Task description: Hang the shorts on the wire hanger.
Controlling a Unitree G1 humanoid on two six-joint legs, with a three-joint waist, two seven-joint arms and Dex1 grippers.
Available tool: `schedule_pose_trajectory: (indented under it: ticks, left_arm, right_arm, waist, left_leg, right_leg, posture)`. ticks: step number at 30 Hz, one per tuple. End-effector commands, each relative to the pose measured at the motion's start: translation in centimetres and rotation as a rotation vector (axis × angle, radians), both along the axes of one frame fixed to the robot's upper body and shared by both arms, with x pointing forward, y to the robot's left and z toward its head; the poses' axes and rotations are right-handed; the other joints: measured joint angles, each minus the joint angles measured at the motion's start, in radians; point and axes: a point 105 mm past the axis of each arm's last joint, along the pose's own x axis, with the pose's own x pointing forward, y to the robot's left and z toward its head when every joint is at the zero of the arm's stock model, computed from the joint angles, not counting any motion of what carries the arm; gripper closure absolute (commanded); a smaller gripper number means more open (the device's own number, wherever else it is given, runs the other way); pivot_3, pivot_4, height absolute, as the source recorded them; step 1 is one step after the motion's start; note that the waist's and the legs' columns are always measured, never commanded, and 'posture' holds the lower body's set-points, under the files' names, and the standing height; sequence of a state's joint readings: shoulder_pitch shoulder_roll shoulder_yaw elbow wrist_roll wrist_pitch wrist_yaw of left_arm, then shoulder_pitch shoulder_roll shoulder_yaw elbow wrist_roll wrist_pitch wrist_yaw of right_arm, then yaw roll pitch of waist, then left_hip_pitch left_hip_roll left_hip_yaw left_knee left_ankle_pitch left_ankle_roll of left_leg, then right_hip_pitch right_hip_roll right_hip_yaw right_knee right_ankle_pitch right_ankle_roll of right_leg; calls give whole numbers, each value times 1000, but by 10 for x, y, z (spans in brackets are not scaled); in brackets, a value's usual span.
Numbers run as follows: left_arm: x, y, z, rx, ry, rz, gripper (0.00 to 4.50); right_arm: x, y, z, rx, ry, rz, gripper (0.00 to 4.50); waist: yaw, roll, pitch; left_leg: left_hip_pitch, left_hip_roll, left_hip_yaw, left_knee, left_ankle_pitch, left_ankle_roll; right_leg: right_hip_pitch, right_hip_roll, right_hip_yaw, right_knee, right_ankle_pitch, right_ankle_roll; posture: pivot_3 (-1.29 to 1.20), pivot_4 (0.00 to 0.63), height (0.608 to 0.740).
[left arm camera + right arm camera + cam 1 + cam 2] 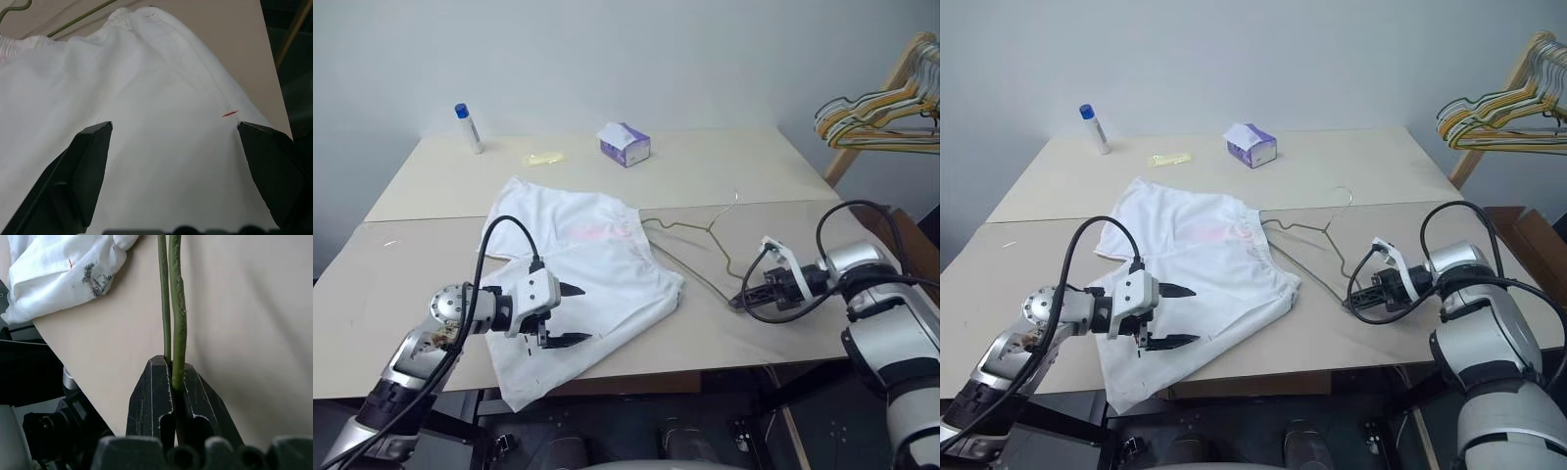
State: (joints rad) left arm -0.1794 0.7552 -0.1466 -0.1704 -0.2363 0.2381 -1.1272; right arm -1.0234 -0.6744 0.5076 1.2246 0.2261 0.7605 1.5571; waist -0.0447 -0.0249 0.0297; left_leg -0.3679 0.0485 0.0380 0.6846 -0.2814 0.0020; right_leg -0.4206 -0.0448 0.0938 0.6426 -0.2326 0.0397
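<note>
Right gripper (1349,302) pinches the wire hanger (1317,257) on the table (1371,166); left gripper (1175,315) gapes wide over the shorts (1224,264).

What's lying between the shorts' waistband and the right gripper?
In the left eye view, only the wire hanger on bare table: it runs from the shorts to the right gripper, which is shut on its corner.
</note>
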Motion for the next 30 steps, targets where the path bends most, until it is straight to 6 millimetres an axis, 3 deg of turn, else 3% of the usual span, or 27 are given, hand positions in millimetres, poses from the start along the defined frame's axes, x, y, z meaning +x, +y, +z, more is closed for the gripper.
schedule_pose_trajectory:
  ticks: [1, 12, 24, 30]
  left_arm:
    - [-1, -1, 9, -2, -40, -4, 85]
    - [-9, 0, 4, -2, -32, 21, 85]
    - [-11, -1, 3, 5, -30, 29, 85]
    - [-11, -4, 1, 0, -29, 33, 85]
  right_arm:
    - [10, 12, 21, 60, -70, 63, 4500]
    - [13, 26, 13, -24, -73, 160, 4500]
    - [26, 45, 28, -23, -135, 196, 4500]
    - [39, 48, 20, -111, -191, 117, 4500]
  waist:
    - [1, 0, 0]
    - [25, 1, 0]
    - [49, 1, 0]
    - [58, 1, 0]
  left_leg:
    - [0, 0, 0, 0, 0, 0]
    - [0, 0, 0, 0, 0, 0]
    - [0, 0, 0, 0, 0, 0]
    - [0, 0, 0, 0, 0, 0]
  right_leg:
    - [0, 0, 0, 0, 0, 0]
    - [0, 0, 0, 0, 0, 0]
    - [-1, 0, 0, 1, 0, 0]
    - [-1, 0, -1, 1, 0, 0]
  posture:
    - [80, 0, 740]
    - [113, 0, 740]
    - [138, 0, 740]
    - [139, 0, 740]
